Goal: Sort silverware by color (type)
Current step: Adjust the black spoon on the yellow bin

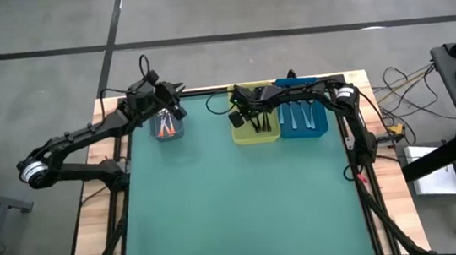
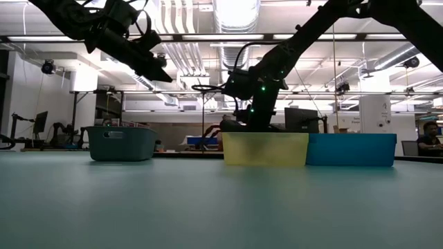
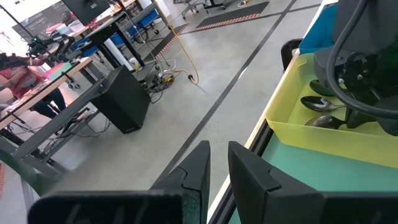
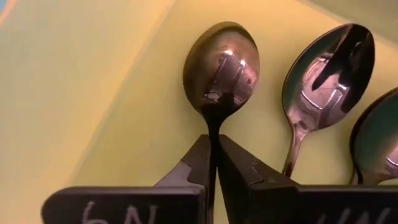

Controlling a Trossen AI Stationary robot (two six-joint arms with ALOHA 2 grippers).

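Note:
My right gripper (image 4: 213,140) reaches down into the yellow bin (image 1: 240,136) and is shut on a dark-handled spoon (image 4: 221,65). Two more dark-handled spoons (image 4: 326,68) lie beside it on the bin's floor. The grey bin (image 1: 159,135) at the far left holds orange-handled spoons (image 1: 167,127). The blue bin (image 1: 319,125) holds pale-handled spoons (image 1: 297,117). My left gripper (image 3: 217,165) hangs above the grey bin's far right side (image 1: 177,109), empty, with a narrow gap between its fingers. My right gripper pinches the spoon's thin dark handle (image 4: 213,127) between its two fingers, just behind the bowl. The handle runs along the fingers and the bowl sticks out past the fingertips. The bowl is close to the yellow bin's floor, next to its wall; whether it rests there I cannot tell.
The three bins stand in a row along the table's far edge, the yellow and blue ones (image 2: 351,149) side by side. The green mat (image 1: 237,211) stretches toward the near edge. A person sits in the room far behind (image 2: 430,135).

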